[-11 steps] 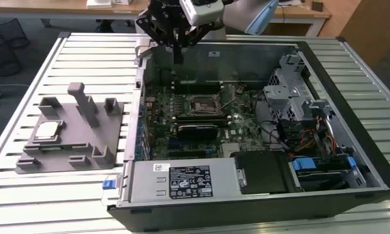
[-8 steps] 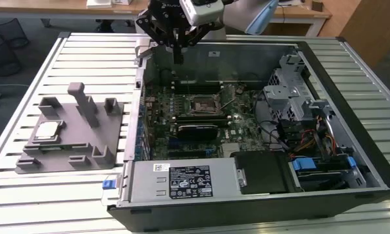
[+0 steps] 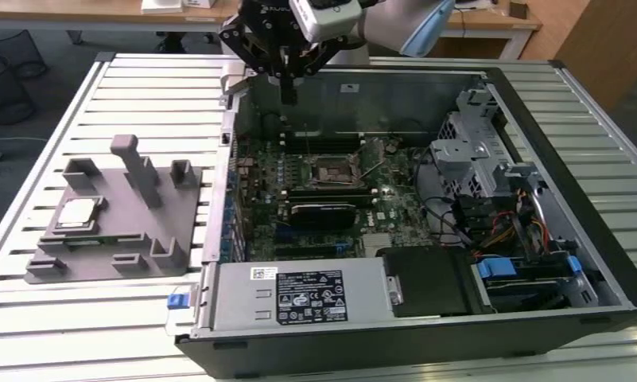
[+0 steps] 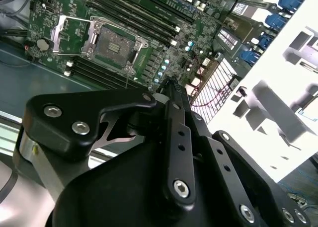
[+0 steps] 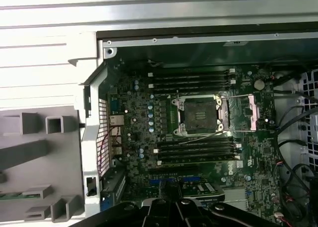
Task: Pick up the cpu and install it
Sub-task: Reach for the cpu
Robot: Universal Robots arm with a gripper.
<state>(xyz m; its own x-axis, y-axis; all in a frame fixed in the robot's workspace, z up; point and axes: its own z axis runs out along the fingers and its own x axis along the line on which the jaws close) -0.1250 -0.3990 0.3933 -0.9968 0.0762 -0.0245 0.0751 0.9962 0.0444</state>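
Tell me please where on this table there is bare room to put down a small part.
Bare table slats lie between the grey fixture and the far edge, and again between it and the near edge, beside the computer case. Inside the case it is crowded: motherboard, cables, drive cage.

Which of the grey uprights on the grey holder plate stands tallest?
The slim grey post with a wider head, near the middle of the holder plate; every other upright there is clearly lower.
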